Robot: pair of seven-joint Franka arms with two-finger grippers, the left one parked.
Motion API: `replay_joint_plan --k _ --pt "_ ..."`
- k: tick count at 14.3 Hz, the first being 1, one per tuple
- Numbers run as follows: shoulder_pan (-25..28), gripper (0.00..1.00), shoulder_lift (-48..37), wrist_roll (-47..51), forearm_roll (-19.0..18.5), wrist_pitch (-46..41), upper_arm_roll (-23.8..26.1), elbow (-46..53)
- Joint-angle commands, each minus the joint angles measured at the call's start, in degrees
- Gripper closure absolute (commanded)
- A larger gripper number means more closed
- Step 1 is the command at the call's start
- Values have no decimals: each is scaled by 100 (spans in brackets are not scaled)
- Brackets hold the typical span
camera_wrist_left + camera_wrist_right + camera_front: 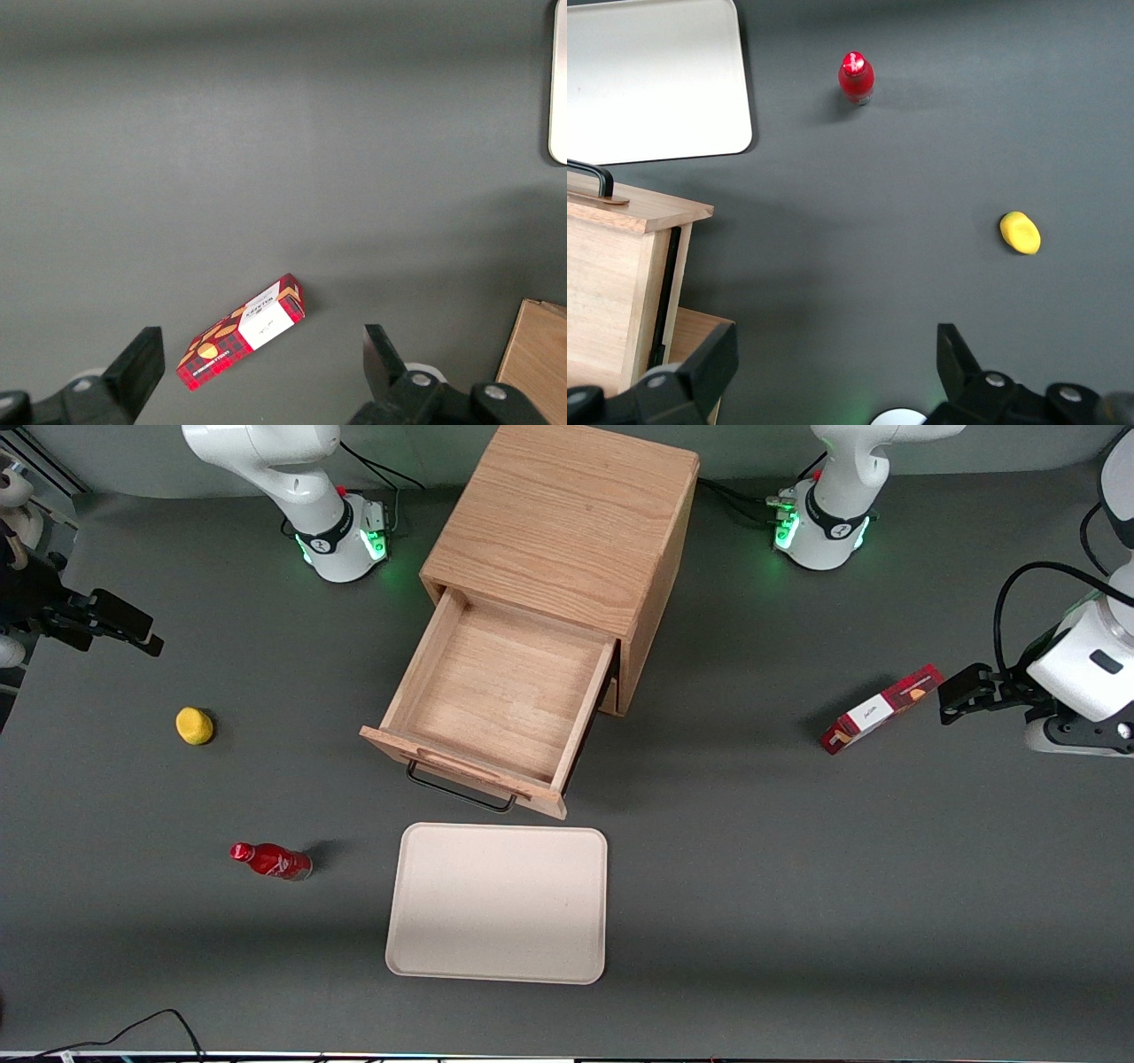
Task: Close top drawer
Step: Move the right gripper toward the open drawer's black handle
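The top drawer [505,691] of the light oak cabinet [567,522] stands pulled far out and shows an empty wooden inside. Its thin black wire handle [461,788] faces the front camera. In the right wrist view the drawer front [620,208] and the handle [589,175] show. My gripper [142,633] hangs above the table toward the working arm's end, well apart from the drawer. It is open, its fingers [713,363] spread wide with only bare table between them [833,359].
A beige tray [496,903] [651,80] lies in front of the drawer, nearer the front camera. A red bottle [270,861] [857,78] and a yellow fruit [194,725] [1020,232] sit toward the working arm's end. A red box [881,708] [241,332] lies toward the parked arm's end.
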Motion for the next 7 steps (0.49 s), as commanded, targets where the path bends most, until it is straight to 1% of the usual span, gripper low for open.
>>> replay_joint_plan --k 1,5,6,7 --pt "-4 0 159 -32 -91 -155 -8 251" --pt "49 0 300 -14 -74 -217 53 541" --pt "49 0 396 -92 -74 -208 106 646" --pt "5 0 579 -163 -65 -243 298 899"
